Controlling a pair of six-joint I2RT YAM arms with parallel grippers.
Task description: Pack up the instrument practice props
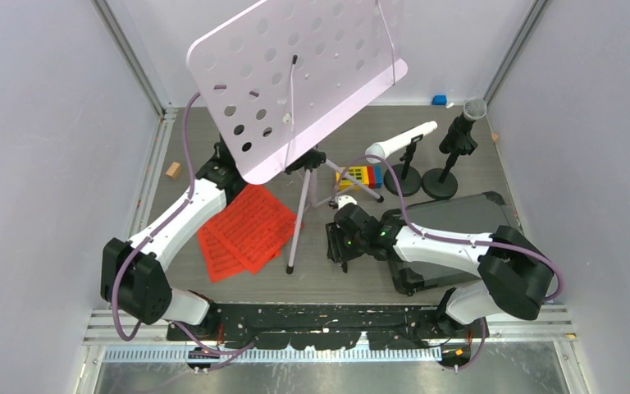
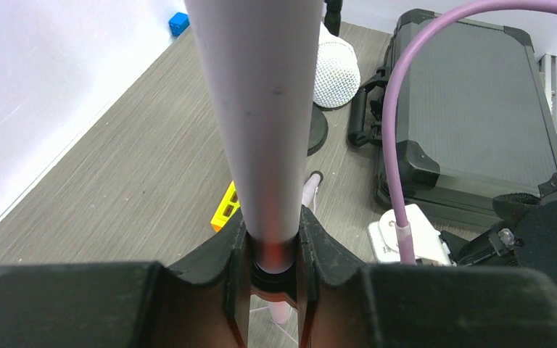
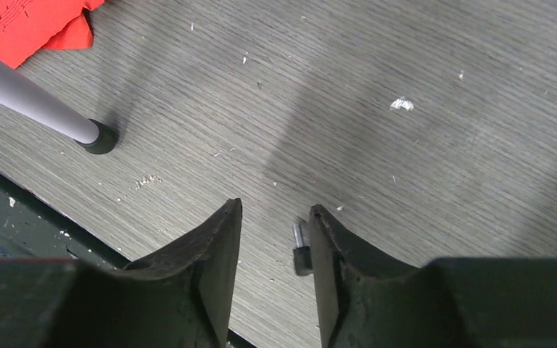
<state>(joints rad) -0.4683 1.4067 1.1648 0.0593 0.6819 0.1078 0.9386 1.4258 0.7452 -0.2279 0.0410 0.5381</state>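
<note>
Music desk (image 1: pixel 295 78), pale lilac and perforated, is carried tilted above its tripod legs (image 1: pixel 299 222), which stand mid-counter (image 1: pixel 312 283) just beside the red sheet-music pages (image 1: pixel 242 230). A pale tube (image 2: pixel 257 109) of the stand is clamped snugly in the left claw (image 2: pixel 272 221). It is the centre pole, not a leg. The right claw (image 3: pixel 275 206) is set partly open, low over bare counter near one black foot (image 3: pixel 101 138). Nothing is held between its fingers. A small dark pin (image 3: pixel 300 250) with a silver tip lies against the inner face of one finger, and what it is cannot be made out.

The stand is judged light but top-heavy. The broad desk would be expected to swing, and the smooth round tube to twist or slide in a grip. A hold on the stiff tube near the leg hub is therefore preferred to one on the thin plate edge. The pages are judged thin and limp, and they lie flat, so a raised corner or free edge would best be taken.
</note>
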